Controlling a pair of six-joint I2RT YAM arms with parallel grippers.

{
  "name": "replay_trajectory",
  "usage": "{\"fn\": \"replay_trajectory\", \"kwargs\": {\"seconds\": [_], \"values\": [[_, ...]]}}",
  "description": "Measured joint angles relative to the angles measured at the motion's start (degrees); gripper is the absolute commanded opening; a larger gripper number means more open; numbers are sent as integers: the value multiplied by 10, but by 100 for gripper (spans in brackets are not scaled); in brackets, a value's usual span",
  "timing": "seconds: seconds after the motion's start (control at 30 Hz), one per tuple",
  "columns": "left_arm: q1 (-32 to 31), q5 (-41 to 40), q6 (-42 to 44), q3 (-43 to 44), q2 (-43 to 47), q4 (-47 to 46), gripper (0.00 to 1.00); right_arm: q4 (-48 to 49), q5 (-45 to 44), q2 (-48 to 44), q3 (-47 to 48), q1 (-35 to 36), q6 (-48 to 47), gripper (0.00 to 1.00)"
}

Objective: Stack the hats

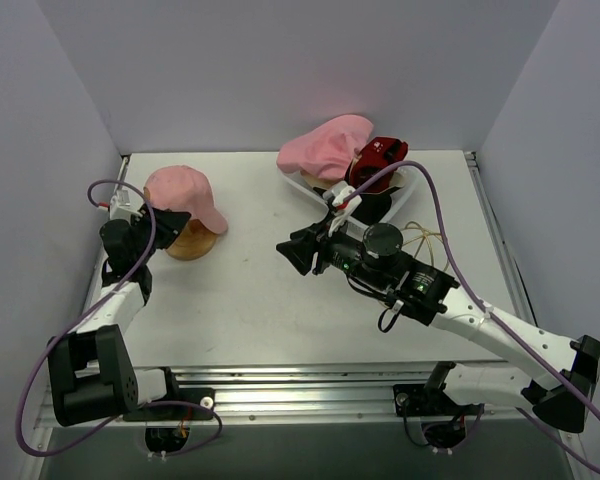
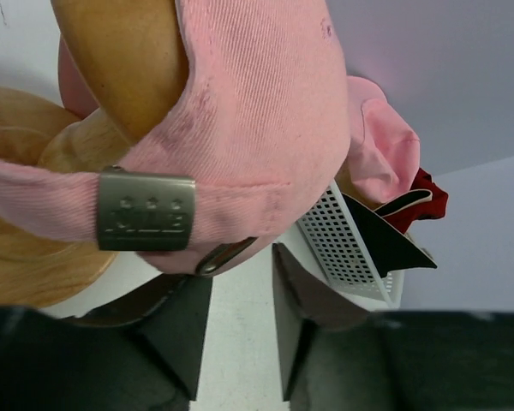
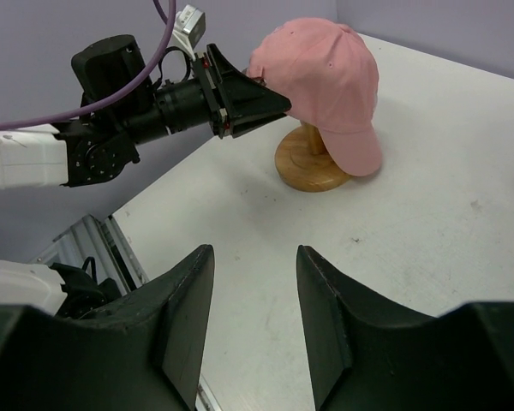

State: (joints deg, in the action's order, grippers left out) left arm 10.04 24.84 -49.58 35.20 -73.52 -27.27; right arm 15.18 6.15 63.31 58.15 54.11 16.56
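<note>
A: Where are the hats lying?

B: The pink cap (image 1: pixel 180 190) is sitting on top of the wooden stand (image 3: pixel 313 167). The others are piling in the white basket (image 2: pixel 347 244), well to the right of the stand, with the pink bucket hat (image 1: pixel 325 145) and red cap (image 1: pixel 377 155) showing.

A: Grippers?

B: The left gripper (image 2: pixel 240 282) is hovering just left of the stand, under the cap's rear strap, jaws part open, nothing between them. The right gripper (image 3: pixel 255 253) is hanging between stand and basket, jaws apart, empty.

A: Doing the step well?

B: It is probably seating the cap. The left should be pinching fabric beside the metal buckle (image 2: pixel 146 212), not the stand, and tugging the rear rim down evenly so the cap is sitting level.
</note>
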Motion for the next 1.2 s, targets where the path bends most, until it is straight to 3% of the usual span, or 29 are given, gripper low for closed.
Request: {"fn": "replay_trajectory", "kwargs": {"seconds": [0.03, 0.13, 0.23, 0.43, 0.8, 0.93, 1.07, 1.2], "values": [[0, -2, 0, -4, 0, -9, 33, 0, -3, 0, 0, 0, -1, 39], [0, -9, -3, -22, 0, -31, 32, 0, -8, 0, 0, 0, -1, 39], [0, -17, -7, -37, 1, -38, 24, 0, -9, 0, 0, 1, -1, 39], [10, -23, -11, -52, 3, -46, 3, 0, -10, 0, 0, 3, -2, 39], [43, -38, -23, -65, 25, -46, 3, 0, -15, 0, 0, 3, -3, 39], [51, -40, -31, -66, 22, -46, 20, 0, -15, 0, 0, 3, -5, 39], [58, -41, -42, -75, 21, -46, 46, -1, -15, 0, 0, 3, -7, 39], [62, -50, -43, -76, 37, -19, 60, -1, -15, 0, 0, 3, -10, 39]]}}
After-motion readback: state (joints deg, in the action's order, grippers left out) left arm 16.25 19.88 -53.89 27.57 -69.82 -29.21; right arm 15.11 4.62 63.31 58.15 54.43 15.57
